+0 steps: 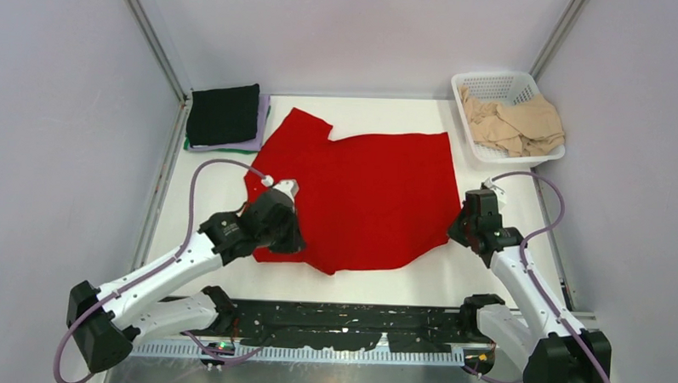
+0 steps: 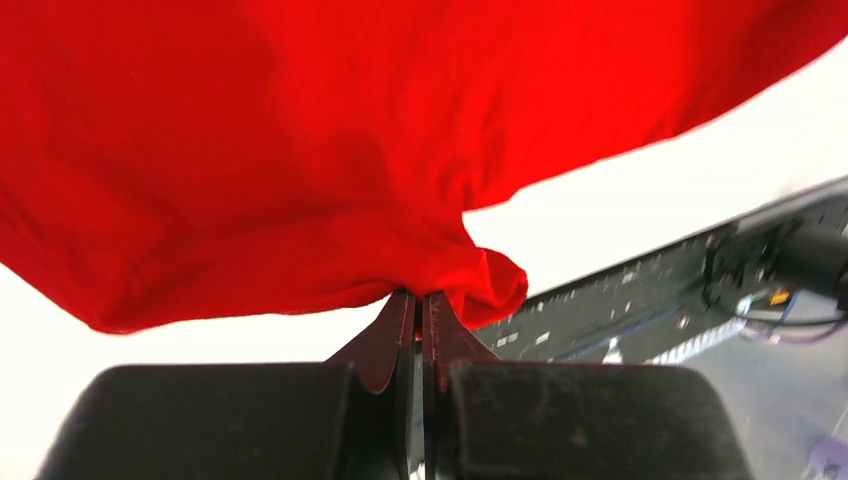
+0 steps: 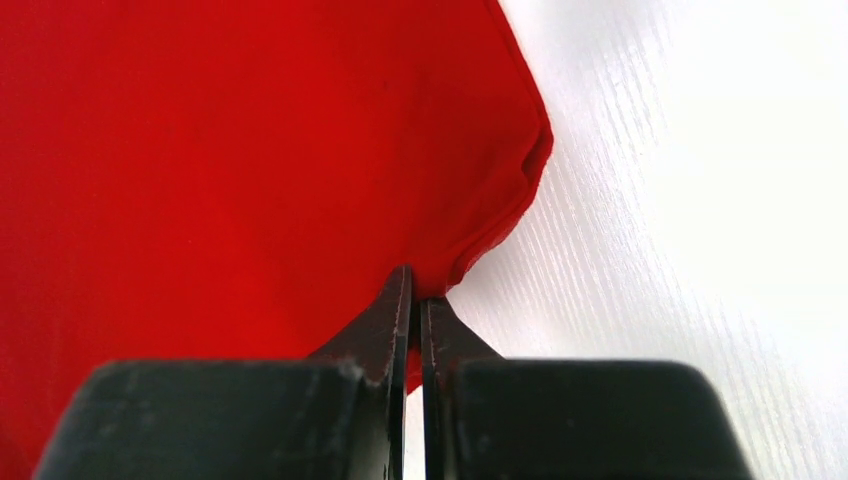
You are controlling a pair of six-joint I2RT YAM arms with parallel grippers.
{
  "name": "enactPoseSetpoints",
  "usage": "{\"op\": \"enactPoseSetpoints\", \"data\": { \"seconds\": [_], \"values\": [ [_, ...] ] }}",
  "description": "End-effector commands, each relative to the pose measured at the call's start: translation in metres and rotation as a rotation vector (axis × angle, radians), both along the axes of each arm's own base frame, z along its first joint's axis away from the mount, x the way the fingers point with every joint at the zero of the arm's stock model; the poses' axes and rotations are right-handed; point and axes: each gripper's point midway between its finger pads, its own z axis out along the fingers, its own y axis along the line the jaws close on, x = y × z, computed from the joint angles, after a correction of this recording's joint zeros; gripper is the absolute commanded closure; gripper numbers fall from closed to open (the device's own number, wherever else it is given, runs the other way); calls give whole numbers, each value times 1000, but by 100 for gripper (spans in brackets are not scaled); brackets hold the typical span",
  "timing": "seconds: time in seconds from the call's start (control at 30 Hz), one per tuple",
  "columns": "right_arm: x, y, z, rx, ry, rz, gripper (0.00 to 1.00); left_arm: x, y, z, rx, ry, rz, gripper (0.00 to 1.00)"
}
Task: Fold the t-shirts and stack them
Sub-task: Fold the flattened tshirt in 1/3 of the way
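A bright red t-shirt [image 1: 361, 192] lies spread on the white table, one sleeve pointing to the back left. My left gripper [image 1: 290, 232] is shut on its near left edge; in the left wrist view the red cloth [image 2: 300, 150] bunches at the closed tips [image 2: 420, 300]. My right gripper [image 1: 458, 230] is shut on the shirt's near right corner, seen in the right wrist view [image 3: 415, 300] with the red cloth [image 3: 250, 150] pinched between the jaws. A folded black t-shirt [image 1: 224, 113] tops a stack with lavender [image 1: 261, 125] and green layers at the back left. Beige t-shirts [image 1: 512, 123] fill the basket.
A white lattice basket [image 1: 493, 82] stands at the back right corner. Grey walls enclose the table on three sides. A black rail [image 1: 348, 324] runs along the near edge between the arm bases. Bare white table [image 3: 700, 200] lies right of the shirt.
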Motion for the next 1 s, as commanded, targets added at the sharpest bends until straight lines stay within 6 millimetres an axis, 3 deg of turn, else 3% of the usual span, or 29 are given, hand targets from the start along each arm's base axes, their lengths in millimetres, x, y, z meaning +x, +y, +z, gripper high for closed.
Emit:
{"op": "enactPoseSetpoints", "data": {
  "seconds": [0.0, 0.33, 0.53, 0.97],
  "values": [
    [27, 3, 25, -7, -68, 24, 95, 52, 3, 30, -1, -141, 64, 100],
    [52, -3, 43, -62, -62, 17, 95, 117, 16, 61, 55, -243, 138, 100],
    [63, -18, 49, -127, -53, -47, 95, 146, 21, 75, 78, -312, 123, 100],
    [85, -26, 47, -138, -42, -101, 95, 206, 27, 78, 138, -363, 67, 100]
  ]
}}
